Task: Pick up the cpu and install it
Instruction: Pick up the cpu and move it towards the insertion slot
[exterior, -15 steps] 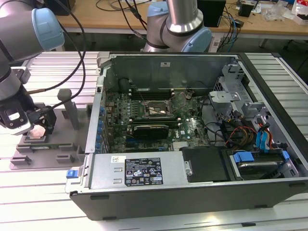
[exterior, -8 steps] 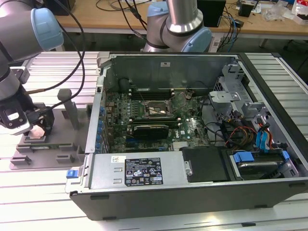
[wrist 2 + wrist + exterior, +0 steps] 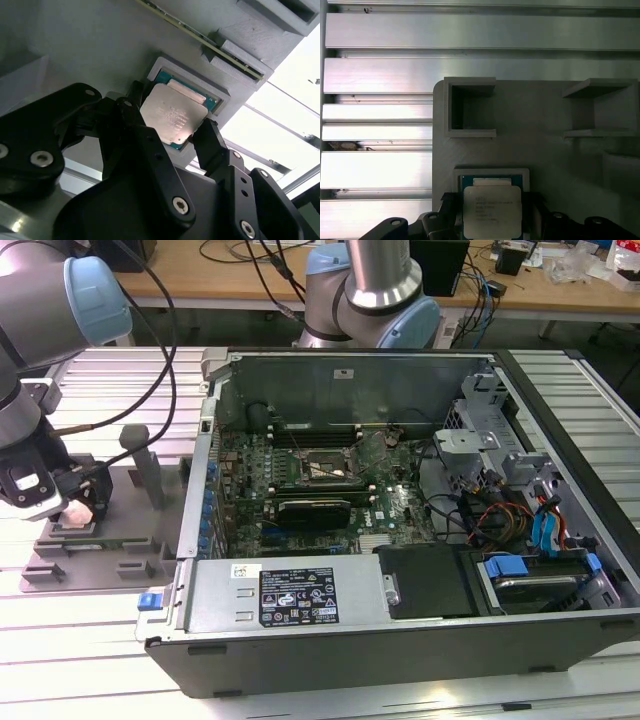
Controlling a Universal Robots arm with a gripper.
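Here the gripper (image 3: 78, 506) sits low at the exterior view's left, jaws apart, straddling the cpu (image 3: 172, 116) seated in the grey fixture (image 3: 545, 150).

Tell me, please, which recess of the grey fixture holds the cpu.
The shallow recess at the gripper holds the cpu; the two walled pockets stand empty.

Robotics lab: 2 robot arms (image 3: 375, 300), open PC case (image 3: 400, 652) on alu-profile table (image 3: 90, 665), wood desks (image 3: 565, 292) w/ cables (image 3: 252, 262) behind.

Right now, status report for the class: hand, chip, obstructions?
Hand down at the chip. Chip seated in grey holder, outside the computer case. Nothing lying on the chip.
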